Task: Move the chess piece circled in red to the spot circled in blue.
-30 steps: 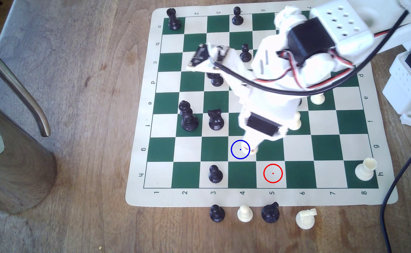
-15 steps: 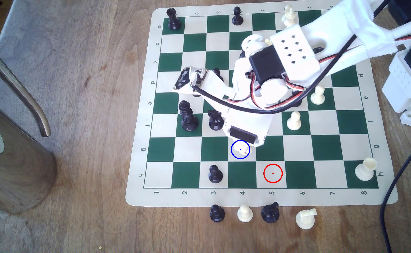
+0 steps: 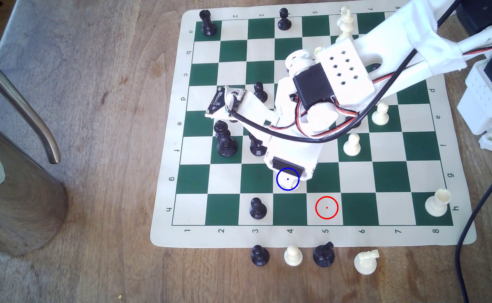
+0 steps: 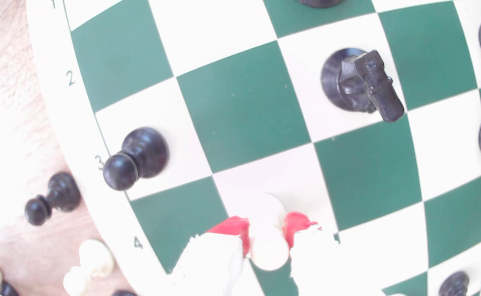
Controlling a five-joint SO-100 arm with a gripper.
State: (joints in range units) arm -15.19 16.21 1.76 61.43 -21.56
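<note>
My gripper (image 3: 293, 183) hangs over the cream square marked by the blue ring (image 3: 287, 179), the spot circled in blue. In the wrist view the gripper (image 4: 267, 232) is shut on the cream-white pawn (image 4: 268, 252), its red-tipped fingers (image 4: 235, 227) clamping the pawn's neck. The pawn's base sits over that cream square; I cannot tell whether it touches the board. In the exterior view the arm hides the pawn. The red ring (image 3: 326, 207) marks a bare cream square one row nearer and one column to the exterior view's right.
Close by stand a black pawn (image 3: 257, 208), a black knight (image 3: 257, 145) and a tall black piece (image 3: 224, 139). A white pawn (image 3: 352, 144) and a white rook (image 3: 437, 202) stand to the exterior view's right. Captured pieces (image 3: 293, 255) line the board's near edge. A metal jug (image 3: 14, 174) is far left.
The arm has swung toward the exterior view's left and come down, carrying the gripper from the edge of the blue ring to over it. The board pieces have not moved.
</note>
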